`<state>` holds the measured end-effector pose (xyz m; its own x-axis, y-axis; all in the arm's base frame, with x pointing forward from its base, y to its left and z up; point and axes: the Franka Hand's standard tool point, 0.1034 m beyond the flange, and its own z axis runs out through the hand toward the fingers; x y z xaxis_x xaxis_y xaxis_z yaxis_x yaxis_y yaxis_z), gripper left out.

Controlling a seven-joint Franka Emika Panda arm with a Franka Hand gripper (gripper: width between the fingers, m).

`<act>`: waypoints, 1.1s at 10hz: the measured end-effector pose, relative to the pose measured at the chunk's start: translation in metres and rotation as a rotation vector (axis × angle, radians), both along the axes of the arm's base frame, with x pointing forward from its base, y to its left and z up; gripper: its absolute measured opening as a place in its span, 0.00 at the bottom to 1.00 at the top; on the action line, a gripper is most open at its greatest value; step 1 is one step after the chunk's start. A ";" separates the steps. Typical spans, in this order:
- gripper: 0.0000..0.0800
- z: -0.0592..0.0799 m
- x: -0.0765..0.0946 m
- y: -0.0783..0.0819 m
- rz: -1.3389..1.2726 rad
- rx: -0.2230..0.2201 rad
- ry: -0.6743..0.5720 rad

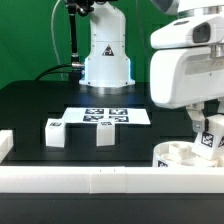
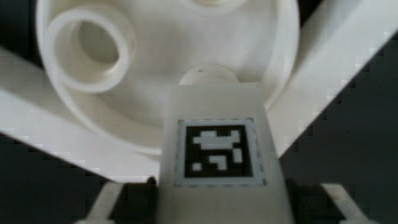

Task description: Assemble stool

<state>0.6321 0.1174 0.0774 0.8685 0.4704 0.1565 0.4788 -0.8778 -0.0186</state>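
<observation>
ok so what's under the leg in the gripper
The round seat lies under the leg, with one open socket showing beside it. Whether another socket sits right below the leg's tip cannot be seen: the leg covers it.

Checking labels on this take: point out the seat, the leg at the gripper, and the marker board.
seat (image 2: 178, 35): wrist view, flat top face.
leg (image 2: 217, 150): wrist view, its tag.
marker board (image 1: 107, 115): exterior view, its middle.

A thin flat white marker board (image 1: 105, 116) lies centrally on the black bench (image 1: 40, 100); a long white rail wall (image 1: 100, 182) lines its near edge.
</observation>
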 end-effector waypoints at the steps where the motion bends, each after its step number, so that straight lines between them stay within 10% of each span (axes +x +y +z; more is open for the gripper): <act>1: 0.42 -0.001 0.000 0.000 -0.071 0.009 0.004; 11: 0.42 -0.001 0.001 -0.007 -0.811 0.119 0.042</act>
